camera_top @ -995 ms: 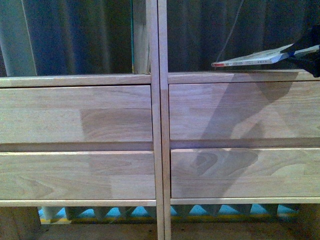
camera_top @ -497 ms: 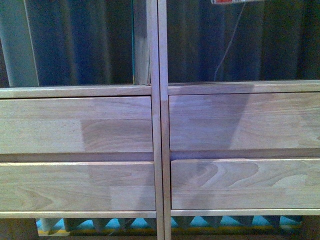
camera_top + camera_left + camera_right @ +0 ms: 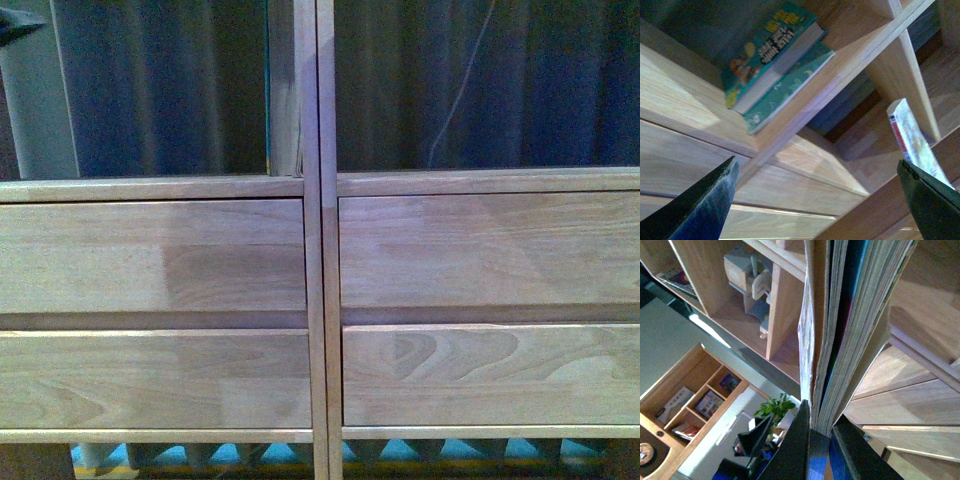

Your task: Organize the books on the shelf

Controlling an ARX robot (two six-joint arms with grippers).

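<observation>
Wooden shelf behind; book inside right pincer

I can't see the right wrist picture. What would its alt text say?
The right tool is shut on a softcover book, held edge-on with pages slightly fanned, beside the light wooden shelf. A green plant shows in the room behind.

Light grained-wood shelf; teal and white-red books.

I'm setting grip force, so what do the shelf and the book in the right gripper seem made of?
The shelf: light wood, probably solid jointed boards with a matte clear finish; grain and plank seams show. The book: paper, thin soft cover; fanned pale page edges, no stiff board visible.
</observation>
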